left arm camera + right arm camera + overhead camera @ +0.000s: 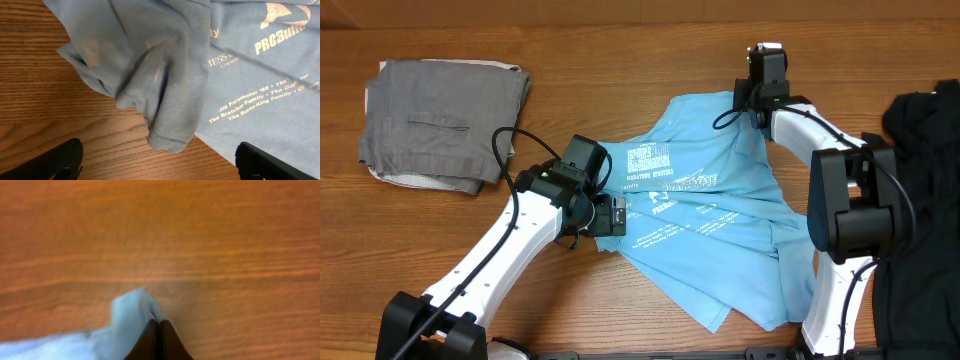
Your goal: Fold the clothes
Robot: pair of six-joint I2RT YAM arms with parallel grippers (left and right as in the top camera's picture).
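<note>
The light blue T-shirt (pixel 715 215) lies crumpled on the wooden table, its side with small white text facing up. My left gripper (pixel 610 215) is at the shirt's left edge. In the left wrist view its fingers (pixel 160 160) are wide open over bare wood, and a bunched fold of the shirt (pixel 165 95) hangs just ahead of them, untouched. My right gripper (pixel 752 100) is at the shirt's far top edge. In the right wrist view its fingers (pixel 158 332) are shut on a pinch of the blue cloth (pixel 127 317).
A folded grey garment (pixel 440 120) lies at the far left of the table (pixel 620 60). A dark black garment (pixel 925 130) sits at the right edge.
</note>
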